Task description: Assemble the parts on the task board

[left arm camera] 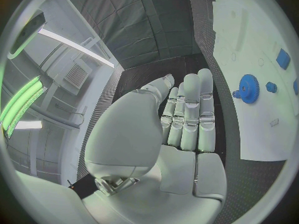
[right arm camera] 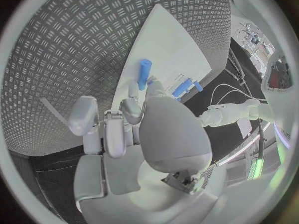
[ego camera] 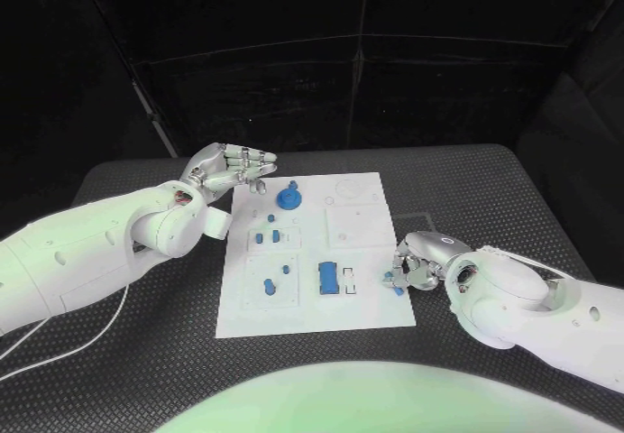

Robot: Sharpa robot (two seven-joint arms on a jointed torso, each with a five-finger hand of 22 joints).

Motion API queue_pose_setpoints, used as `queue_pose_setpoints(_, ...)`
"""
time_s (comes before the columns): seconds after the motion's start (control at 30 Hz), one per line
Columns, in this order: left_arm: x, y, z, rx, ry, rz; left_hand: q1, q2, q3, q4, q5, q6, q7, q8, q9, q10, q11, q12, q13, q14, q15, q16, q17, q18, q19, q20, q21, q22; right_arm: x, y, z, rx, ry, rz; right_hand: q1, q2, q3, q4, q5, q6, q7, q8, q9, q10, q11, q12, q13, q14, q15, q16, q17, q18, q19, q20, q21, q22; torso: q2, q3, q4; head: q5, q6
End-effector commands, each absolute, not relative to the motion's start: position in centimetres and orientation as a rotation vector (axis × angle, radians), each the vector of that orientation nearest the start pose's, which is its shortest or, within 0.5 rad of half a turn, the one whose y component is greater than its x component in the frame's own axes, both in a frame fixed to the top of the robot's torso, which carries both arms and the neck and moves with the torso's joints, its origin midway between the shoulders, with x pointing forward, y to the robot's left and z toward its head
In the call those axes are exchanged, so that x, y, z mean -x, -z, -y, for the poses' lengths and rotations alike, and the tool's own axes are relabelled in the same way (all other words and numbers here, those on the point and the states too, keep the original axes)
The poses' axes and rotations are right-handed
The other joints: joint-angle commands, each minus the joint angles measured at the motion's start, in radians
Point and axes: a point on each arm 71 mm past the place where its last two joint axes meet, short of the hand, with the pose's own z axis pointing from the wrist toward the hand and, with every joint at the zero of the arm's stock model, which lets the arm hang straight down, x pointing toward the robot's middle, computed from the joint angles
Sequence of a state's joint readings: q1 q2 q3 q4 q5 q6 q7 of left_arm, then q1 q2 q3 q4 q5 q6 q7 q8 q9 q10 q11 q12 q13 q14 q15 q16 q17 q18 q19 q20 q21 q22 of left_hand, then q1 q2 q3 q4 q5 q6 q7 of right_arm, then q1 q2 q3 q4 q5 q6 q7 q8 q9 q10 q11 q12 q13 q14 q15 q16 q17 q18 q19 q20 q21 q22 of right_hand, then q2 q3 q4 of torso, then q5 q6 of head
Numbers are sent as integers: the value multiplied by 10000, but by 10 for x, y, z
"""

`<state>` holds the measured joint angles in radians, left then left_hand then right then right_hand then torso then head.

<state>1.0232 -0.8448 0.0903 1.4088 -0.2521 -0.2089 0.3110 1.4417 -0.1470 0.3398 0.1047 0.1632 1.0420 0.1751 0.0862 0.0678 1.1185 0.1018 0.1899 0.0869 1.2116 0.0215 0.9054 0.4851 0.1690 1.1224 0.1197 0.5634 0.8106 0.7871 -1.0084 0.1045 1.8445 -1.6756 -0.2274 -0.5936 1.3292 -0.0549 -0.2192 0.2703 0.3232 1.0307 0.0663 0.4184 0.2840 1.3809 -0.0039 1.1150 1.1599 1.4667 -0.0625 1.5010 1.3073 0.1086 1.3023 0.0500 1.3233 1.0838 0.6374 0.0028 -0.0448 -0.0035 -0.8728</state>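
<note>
Left robot hand [ego camera: 232,168] hovered above the table [ego camera: 143,180], just off the far left corner of the white board [ego camera: 377,311]. Palm up, fingers straight and side by side, nothing in it; the left wrist view showed the same flat, empty robot hand [left arm camera: 187,119].

On the board, nearest that hand, a blue gear [ego camera: 289,195] lay flat at the far left part of the plate. The left wrist view gave it clearly, a toothed disc [left arm camera: 249,88] with a small knob at one side. Just nearer than the gear, a small blue piece [ego camera: 270,217]. Below it, a shallow square recess [ego camera: 294,237] held two small blue blocks [ego camera: 268,238] side by side. Next recess toward the near edge [ego camera: 250,280] held a small blue peg [ego camera: 270,287] and a tiny blue dot above it.

Middle of the board, near edge: a blue rectangular block [ego camera: 330,277] sat in its own recess, with a narrow pale slot [ego camera: 351,279] just beside it on the right. The far right recess [ego camera: 358,221] showed only pale outlines; whether anything sat there could not be told.

Right robot hand [ego camera: 418,262] was low at the board's right edge, fingers curled down. In the right wrist view, fingertips [right arm camera: 136,107] were close to a blue cylinder [right arm camera: 144,73], which rested on the board. Head view showed a bit of blue [ego camera: 394,276] under the same fingers, at the plate's rim.
</note>
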Motion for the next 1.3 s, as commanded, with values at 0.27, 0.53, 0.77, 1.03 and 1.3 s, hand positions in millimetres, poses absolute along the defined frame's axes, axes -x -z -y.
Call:
queue_pose_setpoints(0.27,-489,228,-238,10227,14557,-15583,-45,93,-45,-24,-65,-20,-25,59,1,-84,30,66,1,-75,0,-36,-21,132,-68,35,-46,-21,-356,290,210,956,-2434,-20766,306,-96,-73,-62,-48,25,-10,-56,51,-43,-65,-95,-23,698,-103,-78,916,-89,-47,-87,-92,-54,-2,-2,9,-5,2)
queue_pose_setpoints(0.53,-489,228,-238,10242,14556,-15622,-54,91,-51,-21,-65,-26,-25,59,0,-93,31,69,0,-82,2,-40,-25,131,-73,37,-53,-25,-357,289,205,1099,-2324,-20515,1847,464,647,-655,1264,24,-84,-133,172,-129,-178,-234,-57,706,-212,-88,937,-87,-13,-180,-110,-32,-7,-3,-2,27,2)
queue_pose_setpoints(0.77,-488,229,-237,10246,14566,-15631,-51,94,-51,-24,-64,-29,-29,60,0,-99,29,72,-1,-91,3,-44,-28,130,-79,38,-60,-28,-355,283,202,157,-2972,-20154,2139,496,1686,-484,1759,54,-119,-268,233,-68,-203,-261,-28,739,-217,-26,1083,-127,86,-212,-31,115,-12,1,-25,64,2)
queue_pose_setpoints(1.03,-488,229,-237,10248,14571,-15631,-40,99,-47,-34,-61,-30,-34,63,0,-105,26,80,-1,-106,3,-50,-34,130,-89,38,-71,-33,-349,276,199,-1400,-3974,-20126,1735,-78,2781,70,2121,75,-112,-364,386,14,-188,-276,2,749,-216,-8,1138,-134,117,-207,-2,181,-4,-16,5,65,2)
queue_pose_setpoints(1.3,-488,229,-238,10255,14544,-15619,-40,99,-47,-34,-61,-30,-34,63,0,-105,26,80,-1,-106,3,-50,-34,130,-89,38,-71,-33,-346,268,190,-2458,-4943,-19702,1329,-361,3239,183,2110,92,-99,-404,474,64,-174,-237,55,759,-205,10,1186,-142,142,-196,18,232,5,-18,-4,108,2)
